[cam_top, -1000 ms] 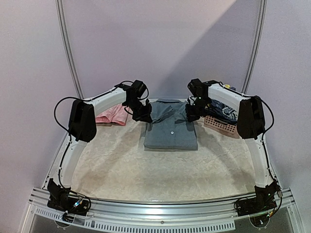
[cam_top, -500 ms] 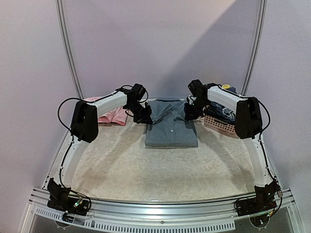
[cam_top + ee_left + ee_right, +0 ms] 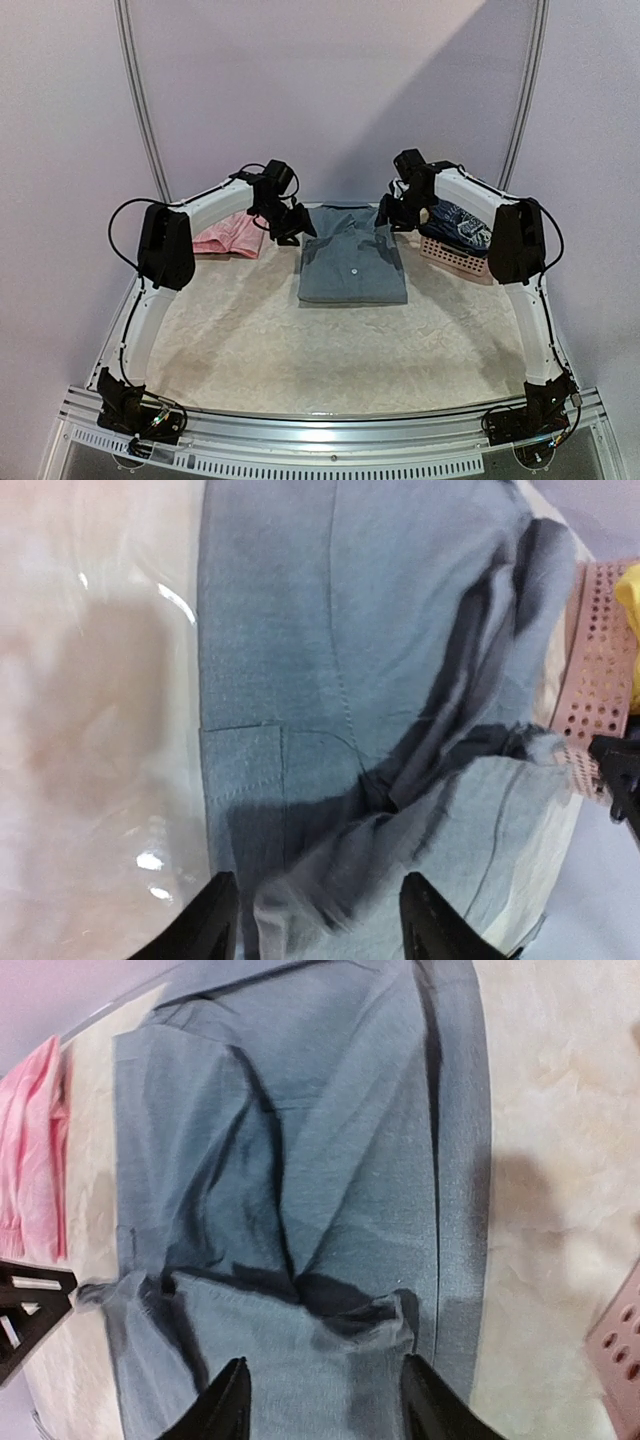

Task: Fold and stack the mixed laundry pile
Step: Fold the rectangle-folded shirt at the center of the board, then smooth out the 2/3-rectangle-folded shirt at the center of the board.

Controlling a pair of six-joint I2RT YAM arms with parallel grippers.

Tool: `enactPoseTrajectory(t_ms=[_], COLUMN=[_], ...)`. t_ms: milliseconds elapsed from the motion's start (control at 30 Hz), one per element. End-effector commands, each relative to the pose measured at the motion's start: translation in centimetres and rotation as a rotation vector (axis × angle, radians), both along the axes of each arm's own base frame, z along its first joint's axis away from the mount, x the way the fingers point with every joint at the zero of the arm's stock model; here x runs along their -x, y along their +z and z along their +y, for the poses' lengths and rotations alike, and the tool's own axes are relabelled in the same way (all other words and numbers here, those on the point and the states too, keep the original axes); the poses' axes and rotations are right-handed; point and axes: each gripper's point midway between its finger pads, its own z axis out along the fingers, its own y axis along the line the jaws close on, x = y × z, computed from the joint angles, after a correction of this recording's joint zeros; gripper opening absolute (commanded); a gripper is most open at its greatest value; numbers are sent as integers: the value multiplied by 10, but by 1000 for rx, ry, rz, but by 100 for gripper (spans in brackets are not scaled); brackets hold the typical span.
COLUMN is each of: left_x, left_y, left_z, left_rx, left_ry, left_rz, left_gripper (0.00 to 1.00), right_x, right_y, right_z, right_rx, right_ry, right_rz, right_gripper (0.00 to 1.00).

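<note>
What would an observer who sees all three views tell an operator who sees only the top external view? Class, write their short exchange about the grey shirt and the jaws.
Operator: Are the left jaws clamped on the grey shirt?
Observer: No. The left wrist view shows them standing apart above it, with nothing pinched between them.
Operator: And the right jaws?
Observer: The right wrist view shows them apart too, above the shirt's rumpled far end.

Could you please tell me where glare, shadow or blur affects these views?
Top external: a diagonal shadow splits the back wall, and the near rail glares. Left wrist: bright glints on the table cover, grey shirt collar blurred. Right wrist: shadow falls beside the shirt.
</note>
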Motion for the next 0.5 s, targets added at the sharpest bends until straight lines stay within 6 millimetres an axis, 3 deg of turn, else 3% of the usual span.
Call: enactPoseTrajectory(t_ms=[0, 67, 200, 333, 467], left_x=[-4, 2, 25, 57, 93], left_y=[75, 84, 93, 92, 85], left_z=[23, 29, 28, 2, -31], left_rx=[-33, -54, -95, -76, -67], left_ry=[17, 7, -56, -204, -366], left_rz=[-144, -159, -172, -169, -162], left_gripper=[71, 77, 76, 63, 57], right_x=[2, 8, 29, 67, 113], right_y=[84, 96, 105, 110, 92], right_z=[-6, -10, -6, 19, 55], right_rx=[-38, -29, -48, -103, -149], right_ry=[3, 8, 59, 181, 324], right_rz=[-136, -153, -160, -166, -111], right_gripper=[56, 58, 56, 47, 37])
